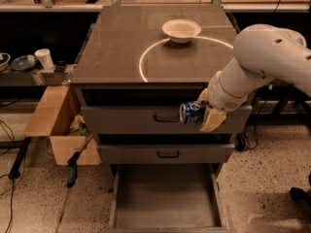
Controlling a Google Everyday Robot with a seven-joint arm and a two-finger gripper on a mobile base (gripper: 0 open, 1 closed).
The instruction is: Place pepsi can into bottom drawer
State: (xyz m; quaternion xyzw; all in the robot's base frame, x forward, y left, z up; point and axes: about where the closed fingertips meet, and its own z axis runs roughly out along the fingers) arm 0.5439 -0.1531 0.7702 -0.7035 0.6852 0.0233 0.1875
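1. Camera view: the pincer (pixel 203 111) hangs at the end of the white arm (pixel 262 67), in front of the top drawer (pixel 131 120), right of its black handle.
2. Pincer state: clamped on the pepsi can (pixel 189 113), which is held on its side in the air.
3. The bottom drawer (pixel 165 195) stands pulled open, below the can.
4. A white bowl (pixel 181 30) rests on the table (pixel 116 52).

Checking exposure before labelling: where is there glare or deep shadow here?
Camera view: a bright ring of glare crosses the cabinet top next to the bowl; the white arm is strongly lit; the end effector, gripping the pepsi can before the top drawer, is evenly lit; the open bottom drawer lies dim.
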